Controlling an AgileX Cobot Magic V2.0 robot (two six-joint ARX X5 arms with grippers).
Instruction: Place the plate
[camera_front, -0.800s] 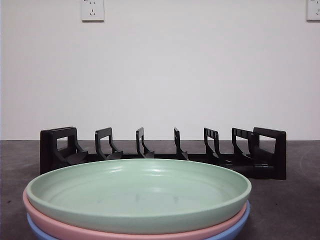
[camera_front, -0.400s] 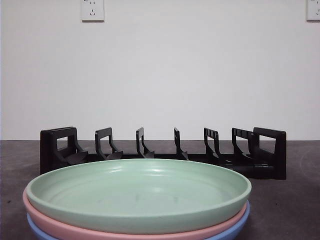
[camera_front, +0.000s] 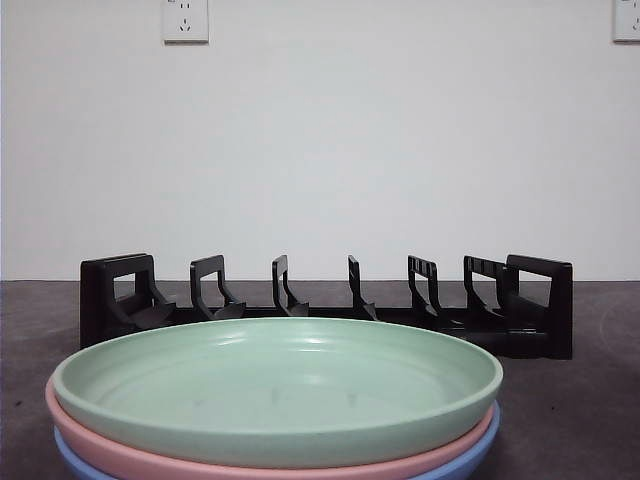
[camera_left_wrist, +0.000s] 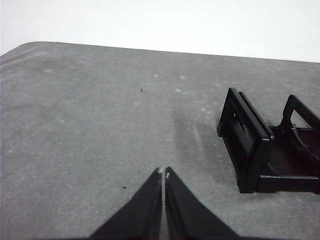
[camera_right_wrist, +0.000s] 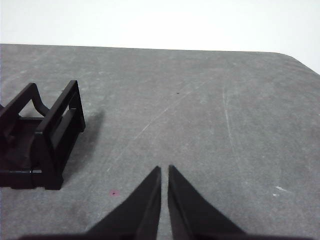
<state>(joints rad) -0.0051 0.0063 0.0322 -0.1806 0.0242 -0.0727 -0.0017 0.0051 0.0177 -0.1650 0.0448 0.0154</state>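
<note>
The left gripper (camera_left_wrist: 163, 172) hangs over bare table (camera_left_wrist: 90, 130) beside one end of the black rack (camera_front: 330, 300), jaws closed on nothing; neither arm has begun the pick. The green plate (camera_front: 278, 385) tops a stack on a pink plate (camera_front: 100, 445) and a blue plate (camera_front: 470, 455), in front of the rack; a good grasp would take only its rim, lifting clear before tilting into a slot. The right gripper (camera_right_wrist: 164, 170), jaws nearly shut and empty, waits off the rack's other end; both sides offer open tabletop.
</note>
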